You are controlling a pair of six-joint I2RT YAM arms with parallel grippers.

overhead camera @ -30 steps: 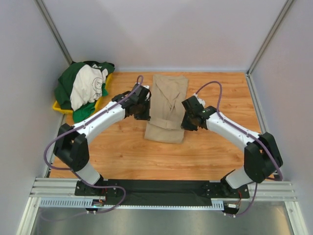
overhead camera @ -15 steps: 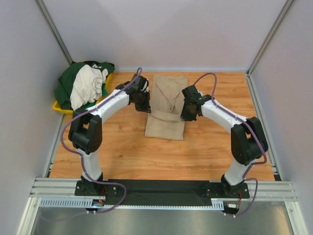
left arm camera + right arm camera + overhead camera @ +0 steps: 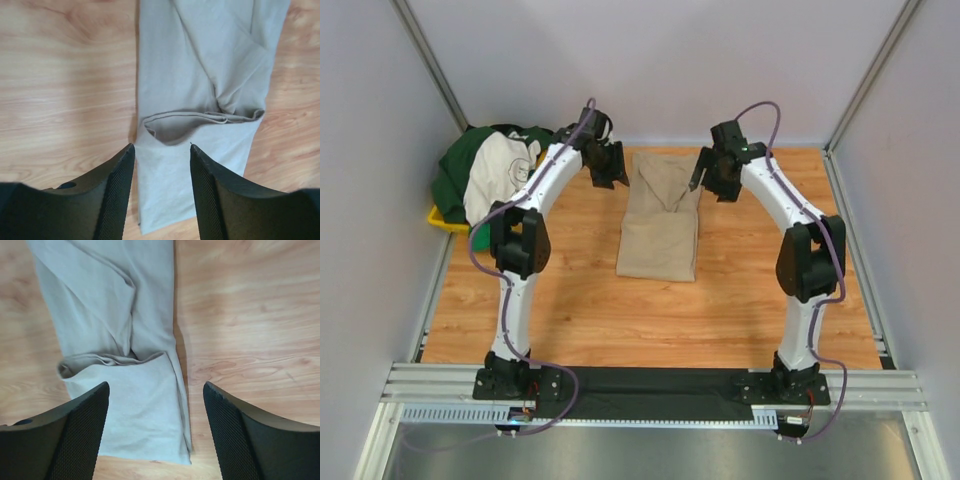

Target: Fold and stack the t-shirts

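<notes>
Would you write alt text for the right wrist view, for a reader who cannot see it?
A tan t-shirt, folded into a long strip with its lower end doubled over, lies on the wooden table; the open right gripper hovers above, empty.

Left wrist: tan shirt runs off the frame at 12 o'clock. Its near hem is partly behind the fingers of the left gripper, and the finger bases are cut off at 6 o'clock, soft focus.

Right wrist: same shirt cropped at 12 o'clock. One near corner sits behind a finger of the right gripper, and both fingers are cropped at 6.

Top view: fingers show below each wrist, but the jaw gap is hard to judge there. Yellow tray at 9 o'clock is mostly buried, only a sliver showing. Green shirts wrap the cream shirt, so I can't count them. Print too small to read.
</notes>
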